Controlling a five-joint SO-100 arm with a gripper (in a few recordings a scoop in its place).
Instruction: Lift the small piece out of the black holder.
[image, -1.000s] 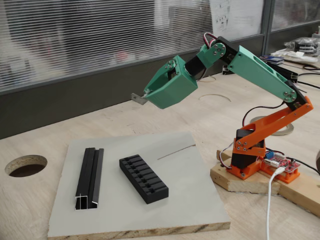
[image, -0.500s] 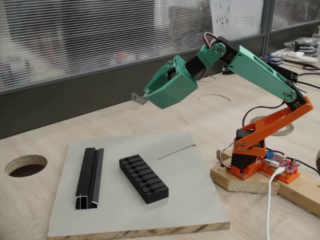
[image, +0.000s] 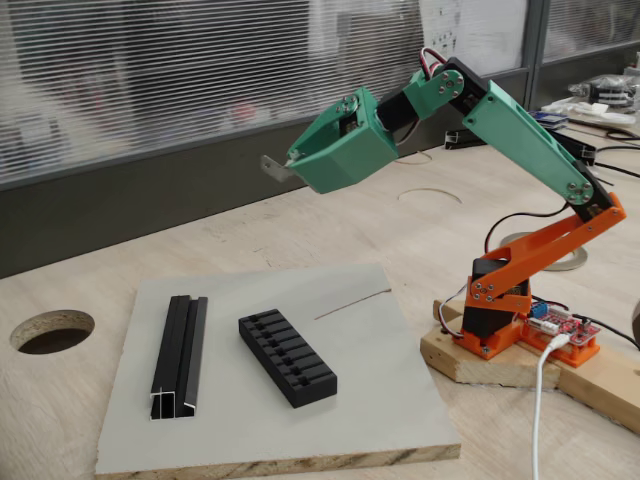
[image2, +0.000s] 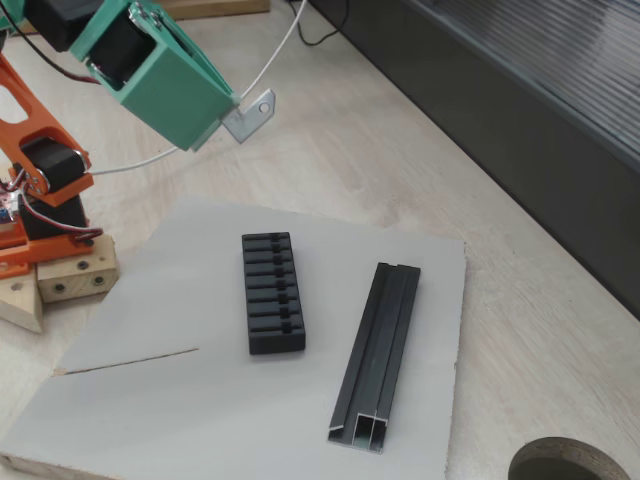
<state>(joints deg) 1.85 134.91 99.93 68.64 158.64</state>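
The black holder (image: 287, 357) (image2: 272, 292) lies near the middle of a grey board (image: 380, 400) (image2: 150, 400), its row of slots facing up. I cannot make out the small piece in either fixed view. My green gripper (image: 278, 165) (image2: 250, 113) hangs high above the board, behind the holder and well clear of it. A flat light-grey metal tab with a hole sticks out of its tip. The gripper is nearly shut.
A longer black grooved rail (image: 180, 355) (image2: 378, 352) lies on the board beside the holder. The arm's orange base (image: 500, 310) (image2: 40, 200) stands on a wooden block off the board's edge. A round hole (image: 52, 330) (image2: 575, 462) is cut in the table.
The green gripper and upper arm have risen a little and tilted up. The holder and rail have not moved.
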